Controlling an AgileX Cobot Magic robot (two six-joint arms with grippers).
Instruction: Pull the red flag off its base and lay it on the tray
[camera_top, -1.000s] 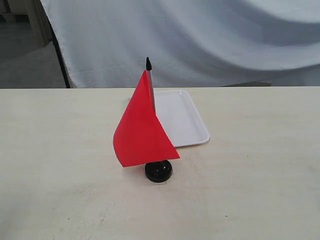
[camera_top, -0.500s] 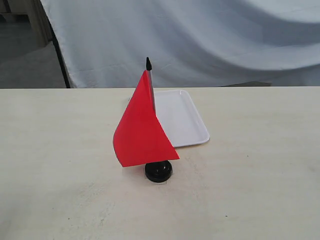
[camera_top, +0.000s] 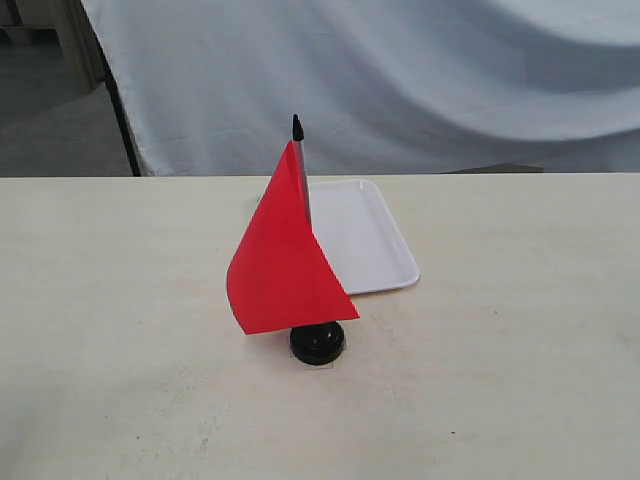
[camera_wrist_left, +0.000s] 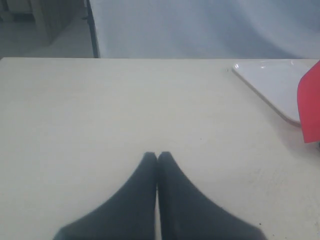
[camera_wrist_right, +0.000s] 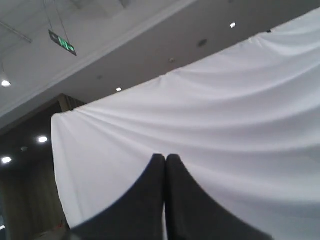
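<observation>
The red flag (camera_top: 282, 262) stands upright on its stick, planted in the round black base (camera_top: 318, 342) near the middle of the table. Right behind it lies the white tray (camera_top: 365, 235). No gripper shows in the exterior view. In the left wrist view my left gripper (camera_wrist_left: 157, 156) is shut with nothing in it, low over bare table, and the tray (camera_wrist_left: 272, 85) and an edge of the red flag (camera_wrist_left: 310, 107) sit far off to one side. My right gripper (camera_wrist_right: 165, 158) is shut and empty, pointing up at a white curtain.
A pale wooden table (camera_top: 120, 300) fills the exterior view. A white cloth backdrop (camera_top: 400, 80) hangs behind its far edge, with a dark stand leg (camera_top: 122, 120) at the left. Ceiling lights and a green exit sign (camera_wrist_right: 62, 42) show in the right wrist view.
</observation>
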